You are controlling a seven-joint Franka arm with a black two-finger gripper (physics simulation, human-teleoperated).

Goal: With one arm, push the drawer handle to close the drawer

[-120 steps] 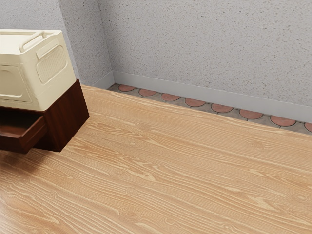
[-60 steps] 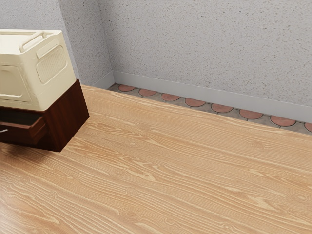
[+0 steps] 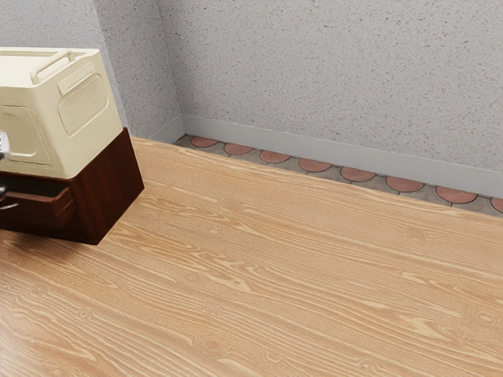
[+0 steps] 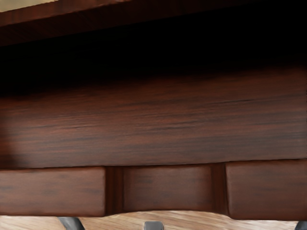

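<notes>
Nearest, bare wood grain of the table (image 3: 275,290) is spread out in front of the cabinet (image 3: 110,184) and beside it. Just in front of the cabinet, a dark part of the gripper (image 3: 2,190) is seen, close by the silver handle (image 3: 9,206); how far it is opened cannot be told, nor whether anything is held, nor whether the handle is touched. The white arm (image 3: 3,144) is seen above it, before the cream crate's front.

The drawer (image 3: 38,210) is seen standing partly out of the cabinet's front, its interior left uncovered between front panel and cabinet edge. The pushing step is judged to be in hand, with closure not reached. What is called for next is a steady push, aimed straight into the cabinet and kept centred on the handle, until the front panel is brought up to the cabinet's face. If the push is allowed to wander to one side, the handle could be slipped off or the drawer skewed.

On top of the cabinet a cream crate (image 3: 47,126) is set. Beyond the cabinet, red-patterned floor tiles (image 3: 314,166) and a speckled wall (image 3: 330,71) are seen.
</notes>
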